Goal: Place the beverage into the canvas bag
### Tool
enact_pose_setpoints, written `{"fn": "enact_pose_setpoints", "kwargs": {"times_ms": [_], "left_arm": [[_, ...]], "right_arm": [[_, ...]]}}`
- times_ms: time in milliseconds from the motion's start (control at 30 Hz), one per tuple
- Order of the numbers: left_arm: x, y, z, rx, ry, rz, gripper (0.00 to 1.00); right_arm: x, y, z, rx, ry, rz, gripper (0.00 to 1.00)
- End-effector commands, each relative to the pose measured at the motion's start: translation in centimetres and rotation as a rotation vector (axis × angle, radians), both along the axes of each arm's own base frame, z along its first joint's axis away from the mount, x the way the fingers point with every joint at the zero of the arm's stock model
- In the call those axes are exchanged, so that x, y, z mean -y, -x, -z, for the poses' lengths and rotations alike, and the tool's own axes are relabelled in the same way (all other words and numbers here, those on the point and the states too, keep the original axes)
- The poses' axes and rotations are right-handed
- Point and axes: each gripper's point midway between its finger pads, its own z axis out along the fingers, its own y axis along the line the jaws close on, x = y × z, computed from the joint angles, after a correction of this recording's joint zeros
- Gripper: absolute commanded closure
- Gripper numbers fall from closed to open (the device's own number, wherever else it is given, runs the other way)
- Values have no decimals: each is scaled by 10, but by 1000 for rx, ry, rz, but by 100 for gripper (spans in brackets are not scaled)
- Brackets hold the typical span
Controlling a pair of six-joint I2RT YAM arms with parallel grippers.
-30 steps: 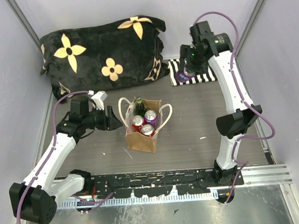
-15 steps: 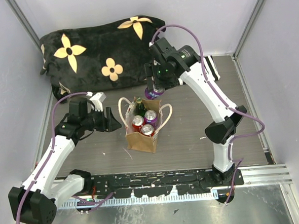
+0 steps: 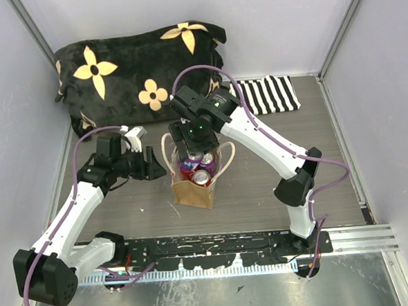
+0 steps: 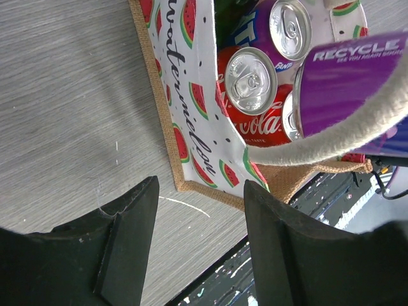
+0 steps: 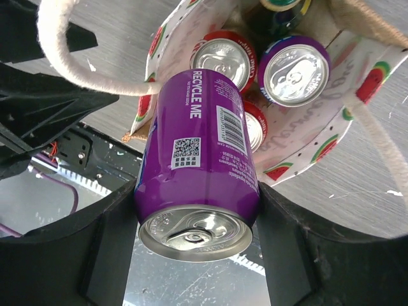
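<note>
From above, the right fingers (image 3: 181, 146) are over the open mouth of the canvas bag (image 3: 194, 192), which stands upright in the middle of the grey worktop (image 3: 251, 192). A purple soda can (image 3: 188, 161) shows just under them, at the bag's mouth. The left fingers (image 3: 151, 163) sit just beside the bag's left side. A black flowered cushion (image 3: 136, 67) and a striped cloth (image 3: 270, 95) lie at the far edge.

In the left wrist view, the left fingers are spread apart with only bare worktop between them. Ahead is the bag's corner with its watermelon-print lining (image 4: 191, 127), a cream loop handle (image 4: 331, 134), and a red Coca-Cola can (image 4: 252, 83) inside.

In the right wrist view, the right fingers are clamped on the purple soda can from both sides, tab end toward the camera. Its other end points down at the bag's opening. Whether it has passed the rim cannot be told. A second purple can (image 5: 293, 70) and a dark bottle (image 5: 280, 7) are in the bag.
</note>
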Motion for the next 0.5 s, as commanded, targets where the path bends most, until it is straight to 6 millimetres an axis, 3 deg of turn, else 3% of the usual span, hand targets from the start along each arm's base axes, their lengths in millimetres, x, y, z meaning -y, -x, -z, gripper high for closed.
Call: {"fn": "enact_pose_setpoints", "kwargs": {"times_ms": [0, 167, 467], "left_arm": [[2, -1, 0, 21, 15, 17, 37], [2, 3, 4, 4, 20, 6, 38], [0, 6, 7, 4, 18, 1, 38]], "right_arm": [[-16, 8, -16, 8, -70, -25, 99], [-19, 26, 7, -61, -27, -77, 99], [-24, 52, 24, -156, -1, -156, 99]]}}
